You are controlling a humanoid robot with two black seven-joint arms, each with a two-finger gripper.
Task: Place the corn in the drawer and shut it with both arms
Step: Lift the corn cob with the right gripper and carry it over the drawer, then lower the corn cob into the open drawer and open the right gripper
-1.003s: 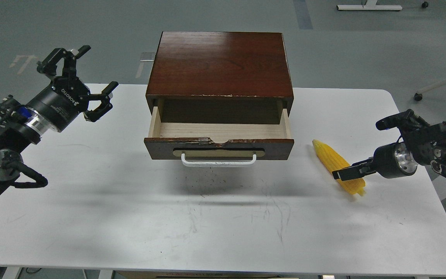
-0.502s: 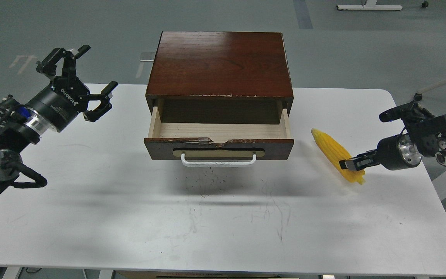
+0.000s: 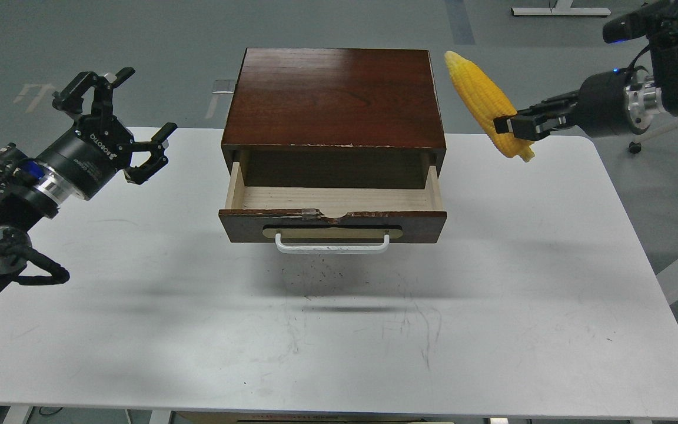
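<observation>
The yellow corn [image 3: 480,97] hangs in the air to the right of the brown box [image 3: 336,100], its pointed tip up and to the left. My right gripper [image 3: 514,126] is shut on the corn's thick lower end. The drawer [image 3: 333,225] stands pulled open at the box's front, with a white bar handle [image 3: 333,246] and a pale wood inside that holds nothing. My left gripper [image 3: 127,121] is open and empty, left of the box and above the table's back left part.
The white table [image 3: 339,330] carries the box at its back middle. Its right edge runs below my right arm. Grey floor lies beyond, with a white stand base [image 3: 559,10] at the top right.
My right gripper has lifted the corn off the table, up and a little left, to beside the box's top. The left arm has hardly moved.
</observation>
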